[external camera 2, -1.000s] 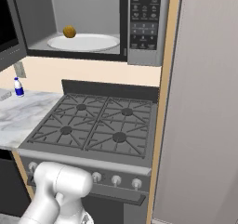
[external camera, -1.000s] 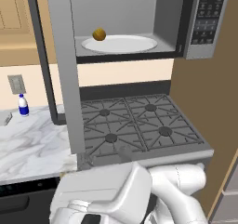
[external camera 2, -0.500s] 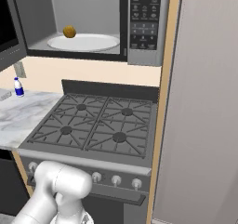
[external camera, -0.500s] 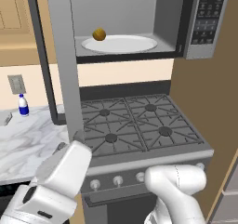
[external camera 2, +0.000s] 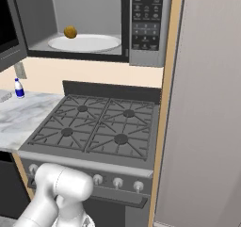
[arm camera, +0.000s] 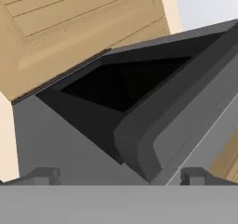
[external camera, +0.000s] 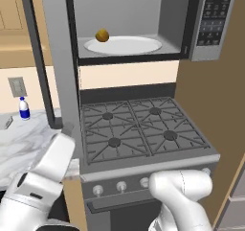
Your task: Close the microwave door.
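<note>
Microwave door [external camera: 57, 57] is hanging wide open, swung out to the left of the microwave [external camera 2: 89, 23] above the stove [external camera: 143, 132], so you're looking at its edge from the left base camera and right up at its black window and frame in the hand camera [arm camera: 139, 107]. Best way to do this imo: get the hand onto the outer face of the panel, out near the free edge with the bar handle [external camera: 40, 67] rather than close to the hinge, and push in a smooth arc toward the cavity with the white plate [external camera: 123, 45] in it, no grabbing needed. The arm is folded low, forearm angled up to the left beside the counter [external camera: 24, 144], with the gripper [arm camera: 118, 174] aimed up at the door from below. Its two fingertips [arm camera: 39, 175] sit wide apart with nothing between them, so it's spread open and empty.
</note>
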